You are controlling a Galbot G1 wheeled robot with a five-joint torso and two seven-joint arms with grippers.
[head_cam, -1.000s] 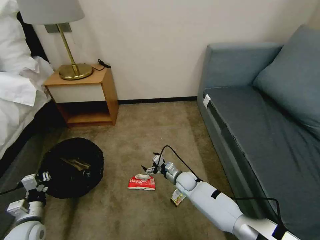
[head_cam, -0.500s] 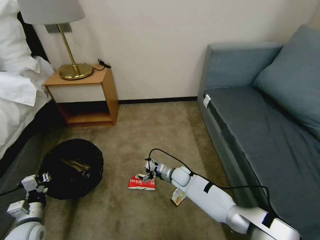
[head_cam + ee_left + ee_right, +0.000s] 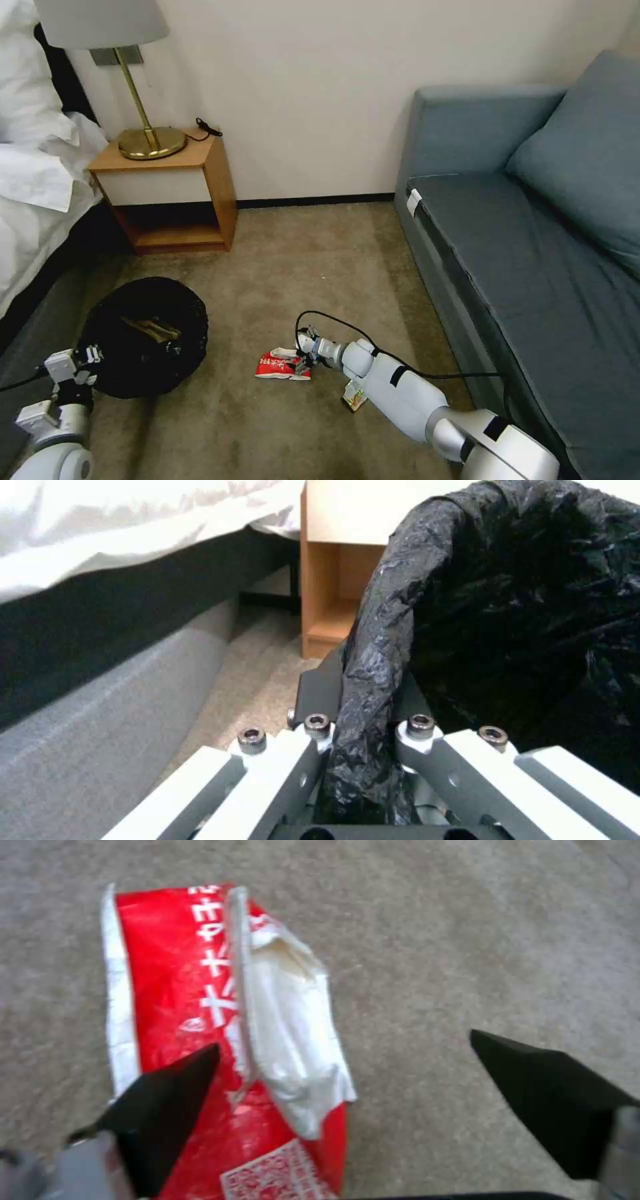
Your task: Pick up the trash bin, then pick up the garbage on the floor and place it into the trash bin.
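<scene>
The trash bin (image 3: pixel 143 337), lined with a black bag, sits at the lower left in the head view with something brown inside. My left gripper (image 3: pixel 87 353) is shut on its near rim; the left wrist view shows the left gripper (image 3: pixel 363 700) pinching the black bag (image 3: pixel 507 605). A red-and-white snack wrapper (image 3: pixel 283 365) lies flat on the carpet. My right gripper (image 3: pixel 303 357) is down at its right end and open. In the right wrist view the right gripper (image 3: pixel 347 1065) straddles the white flap of the wrapper (image 3: pixel 180 990). A pale yellow wrapper (image 3: pixel 355 395) peeks out beside my right forearm.
A wooden nightstand (image 3: pixel 167 193) with a brass lamp (image 3: pixel 143 133) stands at the back left beside the bed (image 3: pixel 33 187). A blue-grey sofa (image 3: pixel 533 233) runs along the right. Open carpet (image 3: pixel 300 267) lies between them.
My right arm has lowered and its gripper has dropped from just above the red-and-white wrapper down onto it. The left gripper and the bin have stayed put.
</scene>
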